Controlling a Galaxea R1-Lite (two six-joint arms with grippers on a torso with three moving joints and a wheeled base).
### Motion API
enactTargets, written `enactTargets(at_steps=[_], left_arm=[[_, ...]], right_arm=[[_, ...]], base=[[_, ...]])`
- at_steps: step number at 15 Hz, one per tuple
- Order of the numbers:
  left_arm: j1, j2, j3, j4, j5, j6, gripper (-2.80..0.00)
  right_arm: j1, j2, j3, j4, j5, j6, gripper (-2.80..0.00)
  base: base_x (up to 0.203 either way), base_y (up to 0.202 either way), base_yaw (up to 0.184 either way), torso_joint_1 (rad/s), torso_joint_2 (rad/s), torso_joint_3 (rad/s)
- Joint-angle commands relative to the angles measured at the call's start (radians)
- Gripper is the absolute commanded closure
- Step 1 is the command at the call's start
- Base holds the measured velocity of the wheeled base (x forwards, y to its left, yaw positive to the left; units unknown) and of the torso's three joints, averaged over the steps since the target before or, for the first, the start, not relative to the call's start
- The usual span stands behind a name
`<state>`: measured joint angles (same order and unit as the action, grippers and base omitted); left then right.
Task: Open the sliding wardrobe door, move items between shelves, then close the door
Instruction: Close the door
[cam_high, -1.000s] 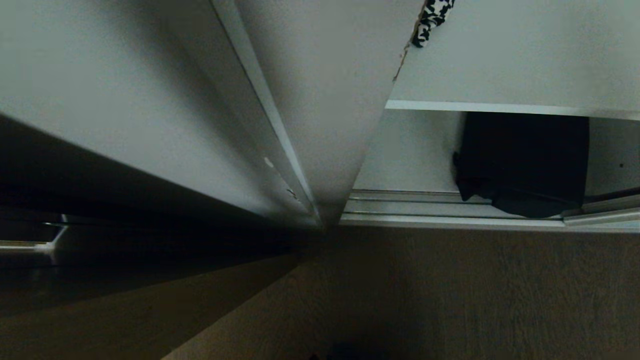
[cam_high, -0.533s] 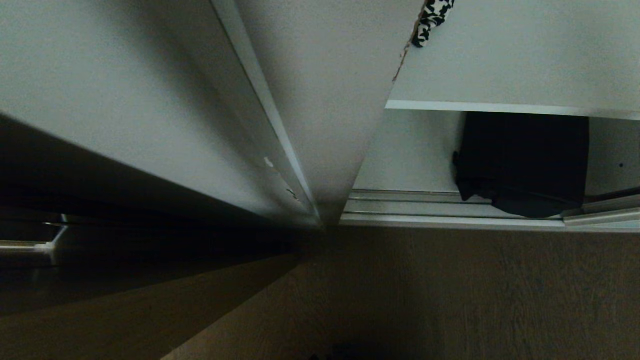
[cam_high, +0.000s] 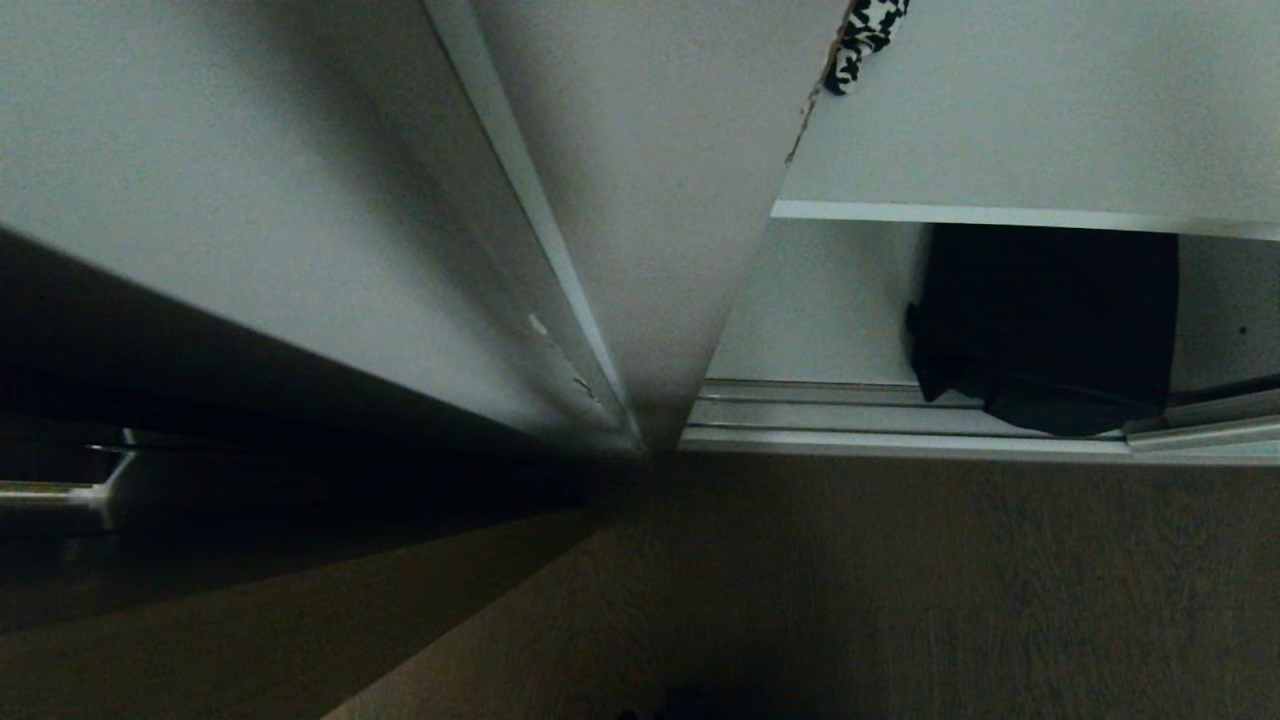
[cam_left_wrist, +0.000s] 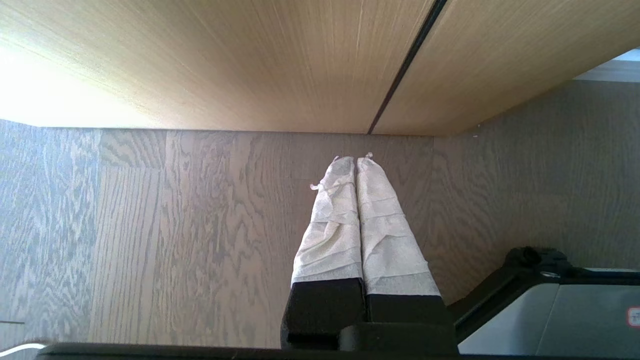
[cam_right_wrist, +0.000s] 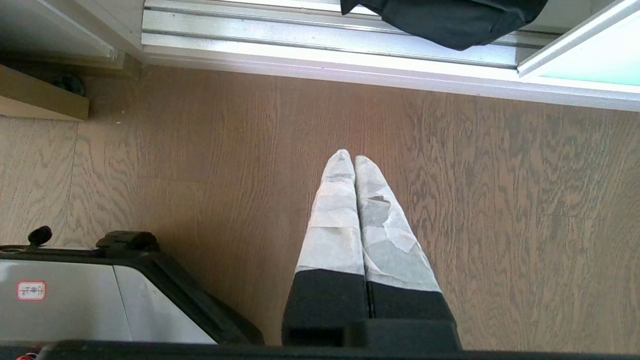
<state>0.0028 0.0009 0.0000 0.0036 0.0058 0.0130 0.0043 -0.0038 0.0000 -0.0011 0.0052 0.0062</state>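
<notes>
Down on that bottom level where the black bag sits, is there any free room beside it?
Yes: a bare white stretch lies between the black bag and the wardrobe's side wall, under the shelf. The bag's lower edge spills onto the metal door track, so that part is crowded.

Wood-grain floor (cam_right_wrist: 500, 225); light wooden cabinet door (cam_left_wrist: 225, 65) with dark groove; silver floor track (cam_right_wrist: 300, 40).

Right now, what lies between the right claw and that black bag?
In the right wrist view, bare wood floor and the silver door track separate the shut right claw from the black bag.
</notes>
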Motion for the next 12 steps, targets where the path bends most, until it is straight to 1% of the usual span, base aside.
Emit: enactTargets(at_steps=[1,12], left_arm=[[0.0,0.001,0.0,-0.002,-0.001,-0.008,0.0],[0.0,0.0,0.0,-0.003,-0.001,-0.011,0.0]], right_arm=[[0.0,0.004,0.0,0.0,0.001,0.0,0.0],[0.0,0.004,0.0,0.0,0.001,0.0,0.0]], base=[[0.0,0.0,0.0,0.0,0.0,0.0],[0.0,0.0,0.0,0.0,0.0,0.0]])
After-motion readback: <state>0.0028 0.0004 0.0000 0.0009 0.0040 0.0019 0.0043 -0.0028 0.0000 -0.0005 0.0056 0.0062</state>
